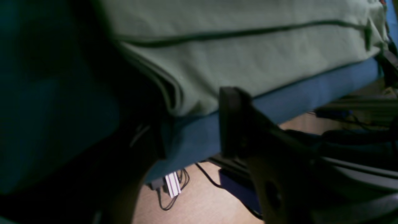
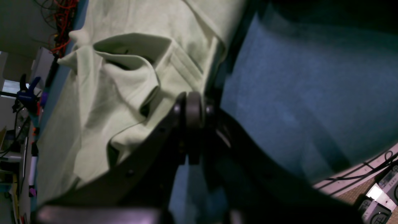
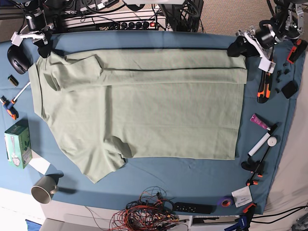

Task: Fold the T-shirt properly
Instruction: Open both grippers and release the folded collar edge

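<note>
On the table, T-shirt (image 3: 144, 106): spread flat on the blue table cloth (image 3: 192, 173) and filling most of it.
Long axis: across the base view, neck end at that view's left, hem at its right.
Far edge: a narrow strip (image 3: 159, 62) is already turned over onto the body along the whole far side. The near sleeve (image 3: 101, 163) sticks out unfolded.
Key relation: both grippers sit at the ends of that far strip, so the shirt lies toward the near side from each. By my judgement, the next fold has to draw the far edge across the short axis with both ends kept level.
Left gripper (image 3: 239, 47): at the hem-end far corner. The left wrist view shows the fingers apart, with the stacked corner layers just beyond the gap. I cannot tell whether it grips.
Right gripper (image 3: 44, 42): at the shoulder-end far corner, fingertips closed together against the shirt's edge. Whether fabric is pinched between them cannot be made out.
Nearer arm: neither, as each is at its own corner.
Hidden or unclear: one left finger is lost in shadow and blur. The right wrist view's shirt is bunched, so its layers are hard to count. The base view hides both sets of fingertips behind the wrists.
</note>
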### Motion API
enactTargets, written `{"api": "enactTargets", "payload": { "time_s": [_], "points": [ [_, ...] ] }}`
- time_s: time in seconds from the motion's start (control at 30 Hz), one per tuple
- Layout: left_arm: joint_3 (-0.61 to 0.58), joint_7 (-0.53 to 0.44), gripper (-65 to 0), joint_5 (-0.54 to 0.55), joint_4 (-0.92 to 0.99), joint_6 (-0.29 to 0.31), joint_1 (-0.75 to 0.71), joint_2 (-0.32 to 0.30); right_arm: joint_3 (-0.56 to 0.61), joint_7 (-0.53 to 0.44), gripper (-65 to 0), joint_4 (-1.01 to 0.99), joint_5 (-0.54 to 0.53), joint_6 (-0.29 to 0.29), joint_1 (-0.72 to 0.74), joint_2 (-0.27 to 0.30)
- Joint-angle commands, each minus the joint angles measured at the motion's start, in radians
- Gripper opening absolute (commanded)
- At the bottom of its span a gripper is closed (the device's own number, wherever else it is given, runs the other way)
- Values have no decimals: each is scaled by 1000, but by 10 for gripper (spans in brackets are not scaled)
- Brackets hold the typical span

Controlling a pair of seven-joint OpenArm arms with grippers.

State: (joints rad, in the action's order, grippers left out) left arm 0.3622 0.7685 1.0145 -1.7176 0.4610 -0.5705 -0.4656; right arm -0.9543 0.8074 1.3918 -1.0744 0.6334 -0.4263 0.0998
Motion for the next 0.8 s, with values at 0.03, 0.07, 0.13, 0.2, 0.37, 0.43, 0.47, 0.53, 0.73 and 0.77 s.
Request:
{"api": "enactTargets", "payload": {
  "time_s": [0.03, 0.07, 0.13, 0.2, 0.37, 0.43, 0.47, 0.53, 0.73, 0.77],
  "points": [
    [24, 16, -423, -27, -4, -20, -8, -14, 0, 11, -650, 7, 13, 5, -6, 11],
    [27, 16, -423, -27, -4, -23, -8, -14, 0, 11, -650, 7, 13, 5, -6, 11],
    [27, 17, -440, -27, -4, -23, -8, -14, 0, 11, -650, 7, 13, 4, -6, 11],
    [27, 16, -493, -27, -4, -23, -8, -14, 0, 11, -650, 7, 13, 5, -6, 11],
    [27, 16, -650, -27, -4, -22, -8, -14, 0, 12, -650, 7, 13, 5, -6, 11],
    [27, 17, -650, -27, -4, -22, -8, -14, 0, 14, -650, 7, 13, 7, -6, 11],
    [27, 17, -650, -28, -4, -22, -8, -14, 0, 17, -650, 7, 13, 18, -6, 11],
    [27, 18, -650, -45, -4, -22, -9, -14, 0, 27, -650, 9, 12, 57, -6, 11],
    [29, 19, -650, -63, -4, -22, -17, -20, 0, 31, -650, 9, 8, 65, -11, 12],
    [29, 19, -650, -70, -4, -22, -17, -20, 0, 32, -650, 9, 8, 65, -13, 13]
  ]
}}
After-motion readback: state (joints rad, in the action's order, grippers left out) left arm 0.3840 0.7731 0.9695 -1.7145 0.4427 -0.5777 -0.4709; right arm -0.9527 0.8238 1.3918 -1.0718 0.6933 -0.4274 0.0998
